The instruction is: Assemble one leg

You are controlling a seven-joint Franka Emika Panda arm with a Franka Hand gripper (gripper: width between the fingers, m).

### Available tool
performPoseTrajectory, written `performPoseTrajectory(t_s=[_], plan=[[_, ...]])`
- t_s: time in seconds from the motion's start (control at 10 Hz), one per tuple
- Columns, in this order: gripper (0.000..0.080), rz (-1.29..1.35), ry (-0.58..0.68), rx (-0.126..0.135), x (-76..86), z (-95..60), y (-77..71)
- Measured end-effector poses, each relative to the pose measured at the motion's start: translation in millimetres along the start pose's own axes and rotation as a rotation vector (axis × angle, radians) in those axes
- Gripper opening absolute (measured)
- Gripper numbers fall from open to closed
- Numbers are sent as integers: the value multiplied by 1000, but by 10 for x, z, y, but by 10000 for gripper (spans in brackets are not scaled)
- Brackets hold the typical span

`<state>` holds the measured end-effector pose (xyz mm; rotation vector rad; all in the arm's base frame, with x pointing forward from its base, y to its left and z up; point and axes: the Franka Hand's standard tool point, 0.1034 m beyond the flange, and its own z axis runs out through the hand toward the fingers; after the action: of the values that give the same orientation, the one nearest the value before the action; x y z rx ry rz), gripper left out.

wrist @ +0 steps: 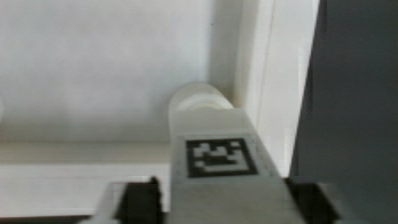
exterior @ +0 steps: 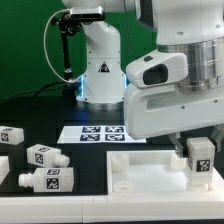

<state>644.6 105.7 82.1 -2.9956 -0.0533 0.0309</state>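
Observation:
My gripper (exterior: 198,160) is closing on one leg (exterior: 199,161), a small white block with a black-and-white tag, over the right end of the large flat white tray-like piece (exterior: 135,167). In the wrist view this leg (wrist: 217,150) runs out between my two fingers (wrist: 139,200), its rounded end near the tray's inner corner and raised rim (wrist: 267,60). Three more legs lie at the exterior view's left: one (exterior: 11,137), one (exterior: 44,155) and one (exterior: 47,180).
The marker board (exterior: 92,133) lies behind the tray, in front of the arm's white base (exterior: 100,75). The table is black. My arm's body fills the upper right of the exterior view.

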Motion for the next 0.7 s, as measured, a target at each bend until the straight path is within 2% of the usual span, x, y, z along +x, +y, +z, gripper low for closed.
performPoseTrajectory(t_s=[0.3, 0.6, 0.7], plan=[[284, 191, 0, 1, 1, -1, -1], [284, 609, 71, 1, -68, 6, -20], [284, 795, 81, 22, -45, 4, -16]])
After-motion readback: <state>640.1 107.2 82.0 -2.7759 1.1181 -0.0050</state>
